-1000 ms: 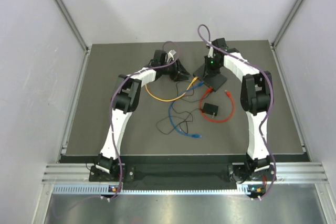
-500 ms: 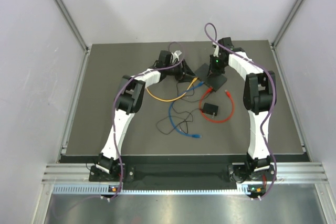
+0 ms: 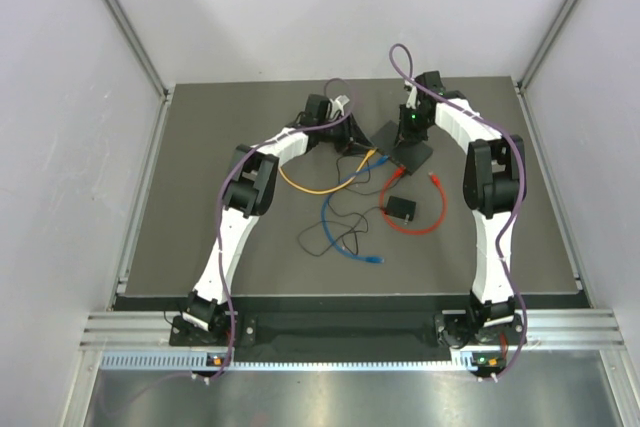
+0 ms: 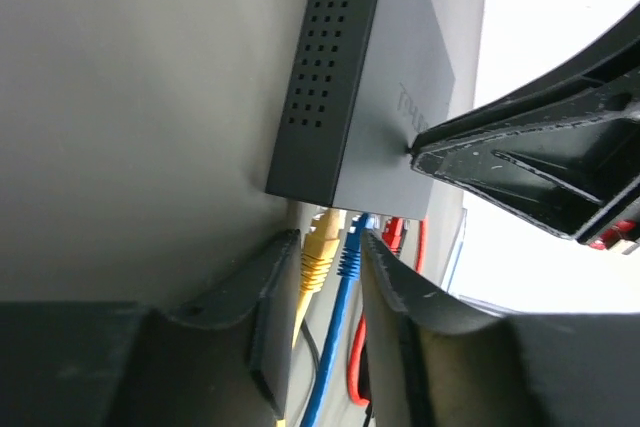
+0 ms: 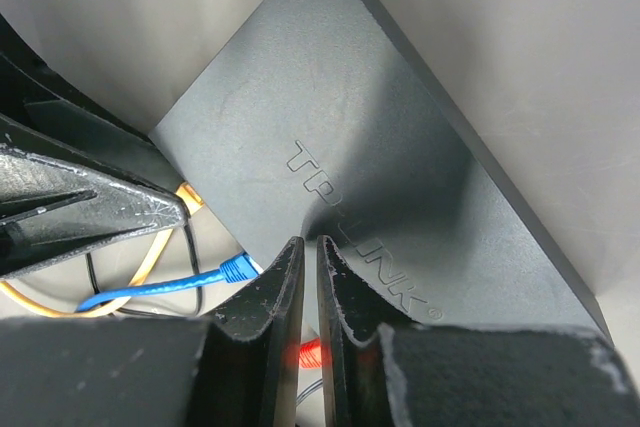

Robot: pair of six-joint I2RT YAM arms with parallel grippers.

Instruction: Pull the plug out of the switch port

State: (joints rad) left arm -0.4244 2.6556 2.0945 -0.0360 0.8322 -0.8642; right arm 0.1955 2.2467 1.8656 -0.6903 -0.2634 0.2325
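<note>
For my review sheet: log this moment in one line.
left tool: astride yellow plug and blue plug, grip unclear | right tool: shut, tips on switch | both plugs: not yet pulled

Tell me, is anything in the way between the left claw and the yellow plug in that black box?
Nothing visible blocks it: the left gripper has the yellow plug between its fingers. But the blue plug sits in that gap too, close beside it.

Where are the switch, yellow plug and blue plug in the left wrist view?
switch [image 4: 410,57], left wrist view, on its flat top face.
yellow plug [image 4: 318,247], left wrist view, on the connector body at the port.
blue plug [image 4: 350,252], left wrist view, on its ribbed boot.
</note>
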